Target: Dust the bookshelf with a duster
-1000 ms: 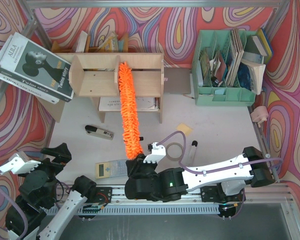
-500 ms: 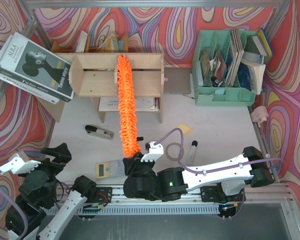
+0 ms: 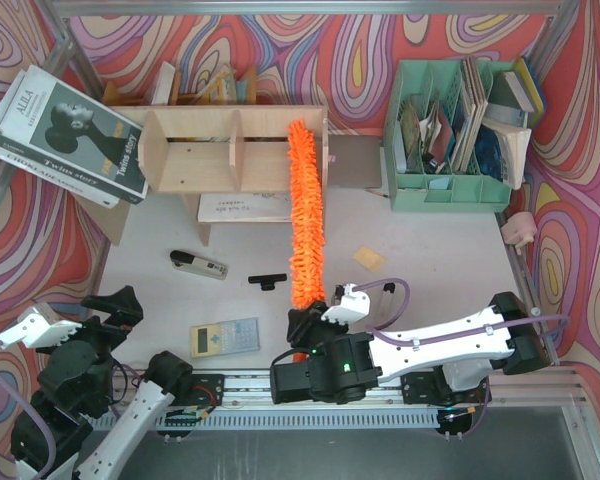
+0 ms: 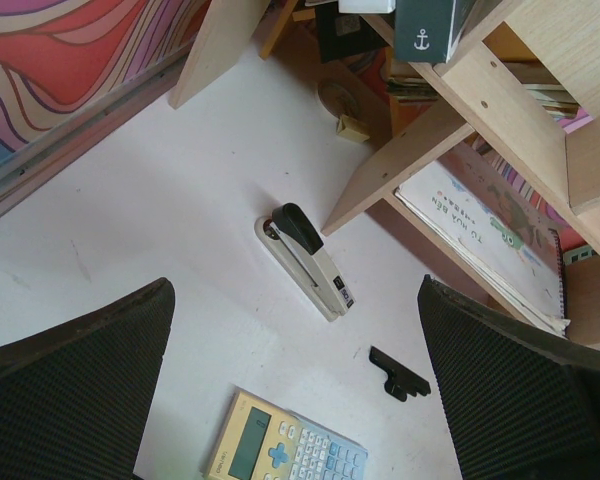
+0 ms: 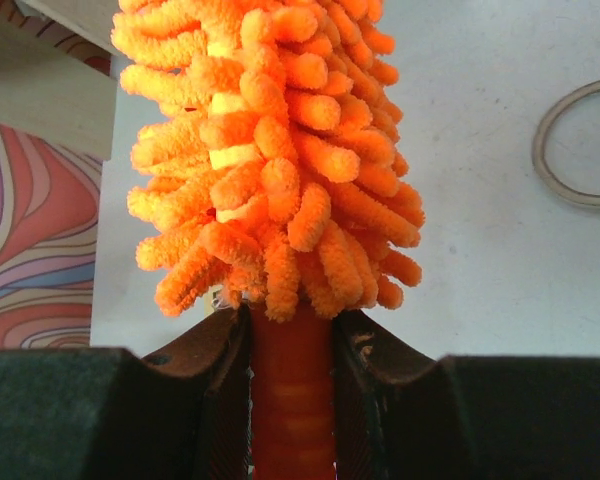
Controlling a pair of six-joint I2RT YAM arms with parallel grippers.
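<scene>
Mid-sweep, by the look of it, at the bookshelf (image 3: 190, 150) on the far side of the worktop (image 3: 430, 250). Gripping the duster (image 3: 305, 210) by its thin, ribbed orange plastic handle with the right tool (image 5: 290, 345), with jaws pressed together on either side of the stem just below the first fluffy strands.

Holding it with the long axis running almost straight away from the arm bases. Far tip laid over the right-hand end of the plywood top, close to the right side panel. Near end high over the worktop, just in front of the tool.

With the shelf directly ahead and stretching off to the left, probably calling for a sideways drag leftward across the upright dividers. Right arm alone placed to do it.

With the left tool (image 3: 115, 303) spread wide and empty, well apart at the near left corner, above a stapler (image 4: 305, 260), a calculator (image 4: 285, 455) and a small black clip (image 4: 400, 372).

Soft against hard: shaggy microfibre nubs, likely to bend and trail, on flat, pale, smooth board with square edges. Beyond the shelf's right end, a mint-green file organizer (image 3: 445, 190) crammed with papers. At the left end, a tilted stack of books (image 3: 65, 130).
</scene>
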